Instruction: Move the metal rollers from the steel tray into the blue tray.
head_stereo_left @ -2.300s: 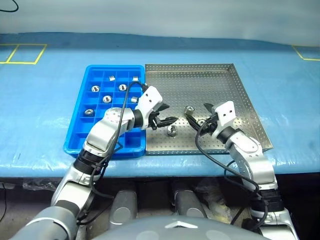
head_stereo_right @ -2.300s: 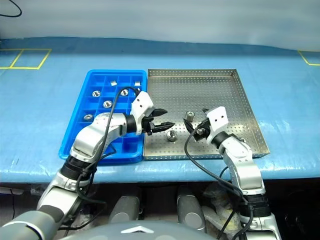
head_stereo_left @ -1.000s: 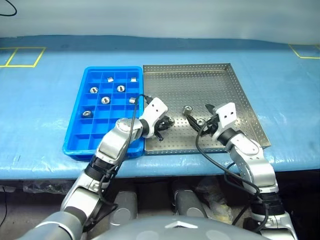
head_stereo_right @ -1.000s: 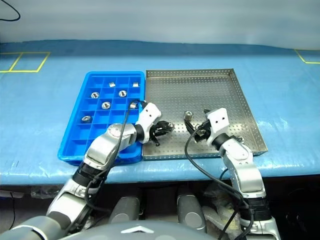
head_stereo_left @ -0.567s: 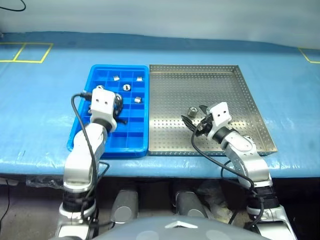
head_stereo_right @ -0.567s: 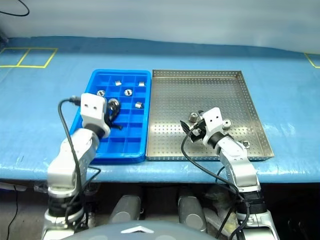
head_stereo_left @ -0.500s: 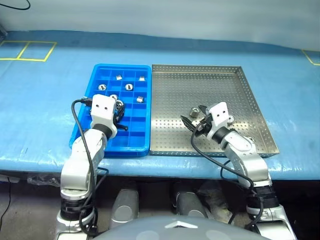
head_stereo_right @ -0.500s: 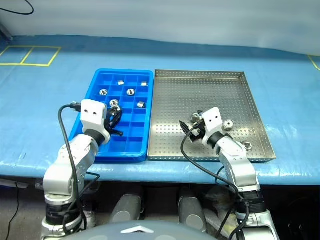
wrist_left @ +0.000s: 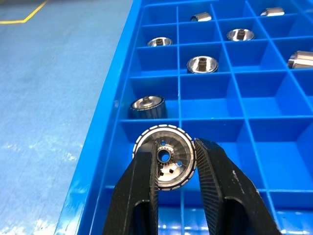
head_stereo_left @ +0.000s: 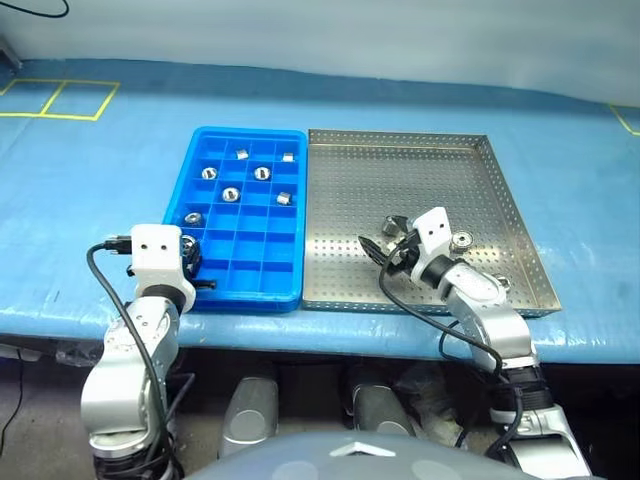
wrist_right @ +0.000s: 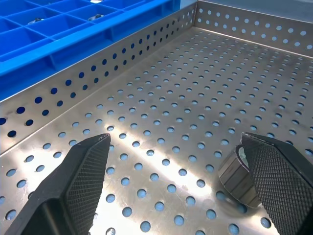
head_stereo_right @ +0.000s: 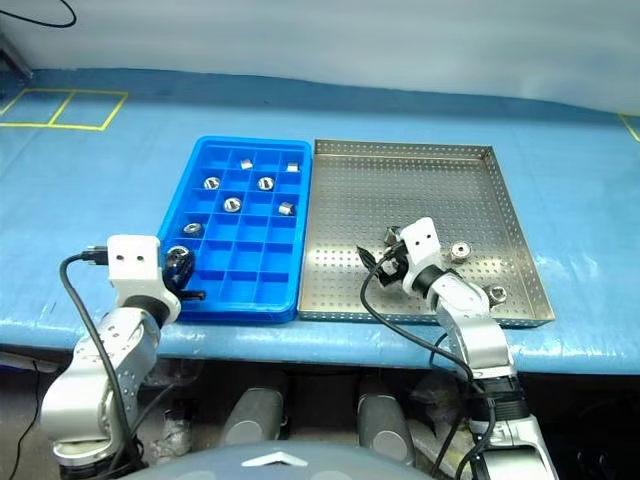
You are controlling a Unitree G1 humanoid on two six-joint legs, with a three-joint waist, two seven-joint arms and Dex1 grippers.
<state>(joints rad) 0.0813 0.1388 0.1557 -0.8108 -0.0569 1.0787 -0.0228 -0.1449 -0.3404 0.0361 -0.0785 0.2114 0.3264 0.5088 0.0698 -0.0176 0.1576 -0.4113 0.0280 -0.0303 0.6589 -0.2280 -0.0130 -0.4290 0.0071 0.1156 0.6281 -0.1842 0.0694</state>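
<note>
The left claw (wrist_left: pixel 177 161) is closed on a metal roller (wrist_left: pixel 165 157), its two black fingers pinching the ridged rim from either side so the dark centre hole faces the wrist camera. It hangs over the near left corner of the blue tray (head_stereo_left: pixel 292 296); the fingers cover the roller's flanks, and in the head views the roller is mostly hidden behind the claw. Beyond it, in the same column of compartments, one roller (wrist_left: pixel 146 106) stands in the next cell, and six more rollers (head_stereo_left: pixel 231 194) sit in cells farther back, one to a cell.

The right claw (wrist_right: pixel 176 176) is spread wide above the perforated floor of the steel tray (head_stereo_left: pixel 420 136), gripping nothing. A roller (wrist_right: pixel 237 179) lies on its side close against the inner face of one finger; whether they touch is hard to make out. In the head views this roller is half hidden by the claw, while two others (head_stereo_right: pixel 461 251) lie loose towards the tray's right and near rim.

The two trays stand side by side, edges touching, on a counter (head_stereo_left: pixel 90 200) covered in blue sheeting, with yellow tape lines (head_stereo_left: pixel 60 98) at its far left corner.
</note>
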